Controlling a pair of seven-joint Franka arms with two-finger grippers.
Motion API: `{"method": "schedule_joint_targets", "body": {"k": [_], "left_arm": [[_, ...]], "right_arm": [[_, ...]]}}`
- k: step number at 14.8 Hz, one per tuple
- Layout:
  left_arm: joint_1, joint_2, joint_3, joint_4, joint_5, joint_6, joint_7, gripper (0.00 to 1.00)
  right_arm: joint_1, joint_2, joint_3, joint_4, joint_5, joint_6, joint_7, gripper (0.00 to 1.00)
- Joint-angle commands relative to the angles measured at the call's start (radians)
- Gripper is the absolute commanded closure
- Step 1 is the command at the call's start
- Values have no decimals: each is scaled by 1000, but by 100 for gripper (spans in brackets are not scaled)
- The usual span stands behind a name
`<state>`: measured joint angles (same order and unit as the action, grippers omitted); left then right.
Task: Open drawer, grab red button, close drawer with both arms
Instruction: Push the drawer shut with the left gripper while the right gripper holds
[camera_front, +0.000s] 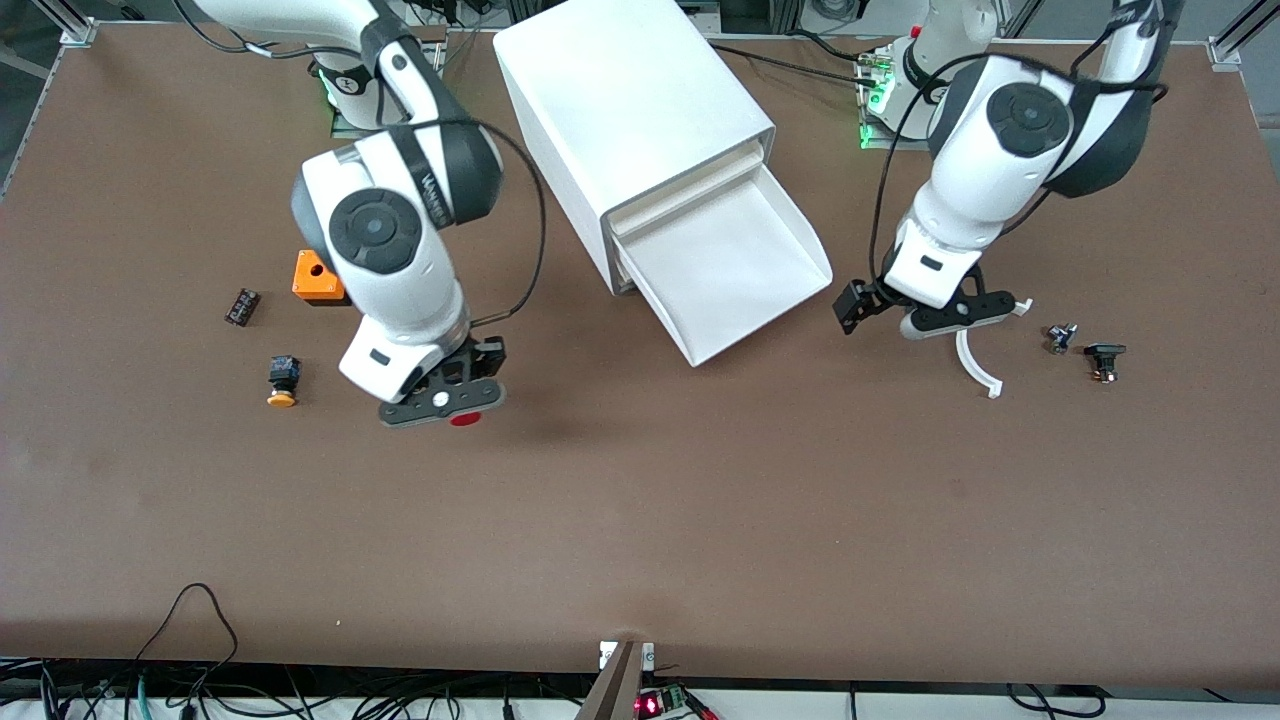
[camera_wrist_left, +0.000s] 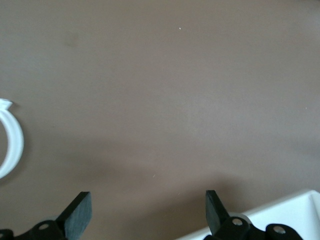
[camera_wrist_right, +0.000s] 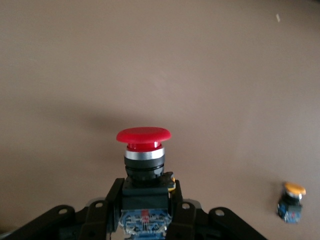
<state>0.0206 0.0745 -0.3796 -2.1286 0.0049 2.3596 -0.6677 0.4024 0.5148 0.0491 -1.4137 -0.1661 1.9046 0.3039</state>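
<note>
- Between the fingers of the right gripper (camera_front: 452, 403): the button (camera_wrist_right: 143, 152), clamped by its dark body, red cap pointing out past the fingertips.
- Off toward the left arm's end from that gripper: the drawer (camera_front: 735, 265), pulled out and apparently empty, well apart from the button.
- Just beside the drawer's front corner: the left gripper (camera_front: 925, 312), spread wide, holding nothing, moving over bare table (camera_front: 640, 520).
- Nearer to the drawer for closing: probably the left arm.
</note>
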Motion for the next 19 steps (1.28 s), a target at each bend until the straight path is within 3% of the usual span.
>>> {"method": "schedule_joint_targets", "body": {"k": [1,3,5,12,16,18,19], "left_arm": [[2,69,1,-62,9,163,-56,0],[-5,108,1,-97,9,248,-64,0],[-28,117,-1,-105,9,250,-98,0],[-151,111,-7,-159,10,244,-242,0],[-154,76,-138,-191,0,190,-303,0],[-153,67,-208,-191,0,162,-363,0],[-153,62,-228,-194,0,153,-377,0]], "right_arm": [[-77,-45,9,-135,10,14,53,71],[-146,-45,9,-203,10,22,60,71],[-186,-41,9,-260,-12,51,54,71],[-273,-85,11,-546,-16,394,57,70],[-287,-88,9,-695,-16,617,49,70],[-290,-90,9,-718,-16,636,49,66],[-290,-90,9,-720,-16,634,55,60]]}}
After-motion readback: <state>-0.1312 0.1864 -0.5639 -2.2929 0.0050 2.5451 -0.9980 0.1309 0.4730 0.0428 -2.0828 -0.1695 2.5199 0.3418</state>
